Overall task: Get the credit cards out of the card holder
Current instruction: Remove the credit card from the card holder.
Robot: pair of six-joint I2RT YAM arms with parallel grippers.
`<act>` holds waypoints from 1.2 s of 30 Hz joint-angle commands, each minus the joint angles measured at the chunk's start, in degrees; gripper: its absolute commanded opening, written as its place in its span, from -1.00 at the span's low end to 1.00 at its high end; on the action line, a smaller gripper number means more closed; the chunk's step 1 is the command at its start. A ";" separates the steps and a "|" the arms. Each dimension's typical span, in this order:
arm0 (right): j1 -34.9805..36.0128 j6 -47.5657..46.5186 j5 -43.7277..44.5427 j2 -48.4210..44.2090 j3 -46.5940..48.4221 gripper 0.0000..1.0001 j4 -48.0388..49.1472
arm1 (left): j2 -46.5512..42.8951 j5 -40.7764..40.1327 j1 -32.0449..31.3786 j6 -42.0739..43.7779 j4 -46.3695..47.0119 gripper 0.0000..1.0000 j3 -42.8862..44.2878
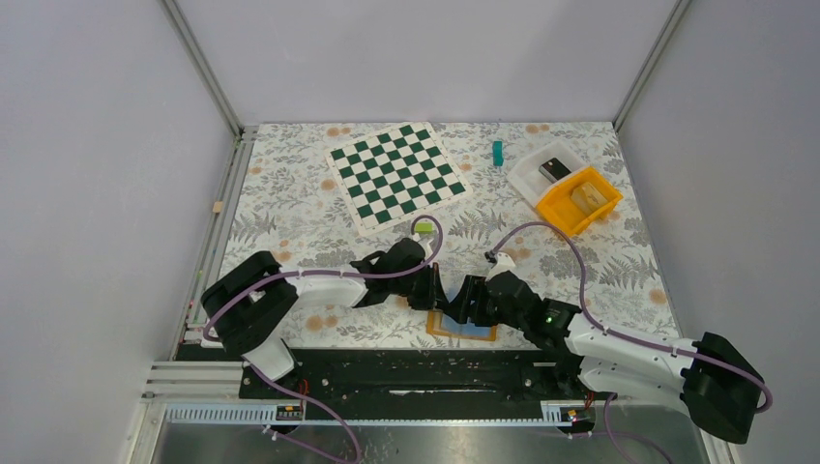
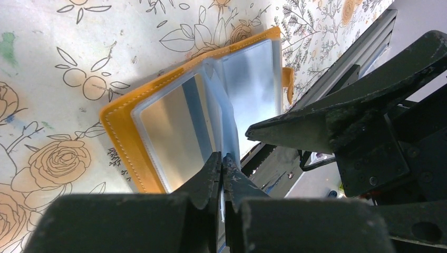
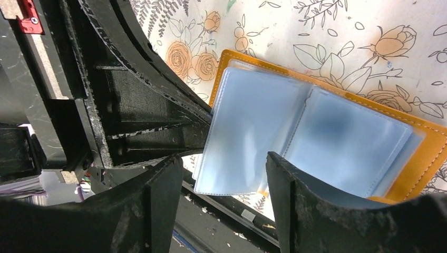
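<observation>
From above, the flat orange folding card holder [image 1: 466, 333] lies mostly under the left gripper [image 1: 435, 290] and right gripper [image 1: 471, 296]; only its near edge shows. In both wrist views its clear plastic sleeves [image 3: 253, 126] mostly look pale blue, but in the left view a beige card with a blue stripe shows inside one. Whether the left fingertips [image 2: 212, 167] pinch a sleeve is unclear. What the orange plastic bin [image 1: 578, 200] holds is too small to tell.

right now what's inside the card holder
Clear plastic sleeves, fanned open; the left hand pinches one. A beige card with a blue stripe shows through, but the frosted plastic hides how many cards.
</observation>
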 commanded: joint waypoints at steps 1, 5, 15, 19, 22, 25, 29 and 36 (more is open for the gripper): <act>-0.45 -0.94 1.31 -1.50 2.88 0.31 -0.10 | -2.60 -0.30 -0.44 0.70 1.11 -1.00 1.47; -0.41 -1.42 -0.03 -4.05 4.16 0.33 -1.91 | -7.00 -4.90 -0.44 2.45 -6.38 -1.00 0.74; -0.36 -2.04 -1.37 -6.53 5.86 0.30 -2.88 | -15.13 -11.11 -0.41 3.62 -14.16 -1.00 -0.99; -0.41 -2.10 -1.66 -7.05 6.15 0.30 -4.69 | -11.28 -9.00 -0.40 3.67 -11.88 -0.99 0.21; -0.41 -2.43 -1.24 -8.50 6.10 0.30 -5.96 | -8.27 -7.13 -0.40 3.34 -11.04 -0.96 1.37; -0.42 -2.77 -0.19 -9.86 6.01 0.30 -7.46 | -7.16 -8.41 -0.41 3.14 -12.59 -1.00 2.13; -0.41 -3.27 0.45 -10.32 5.52 0.30 -7.79 | -7.03 -8.74 -0.41 3.63 -13.06 -0.80 2.62; -0.41 -3.46 -0.96 -9.78 6.17 0.30 -7.48 | -5.21 -4.58 -0.40 3.30 -9.06 -0.38 3.32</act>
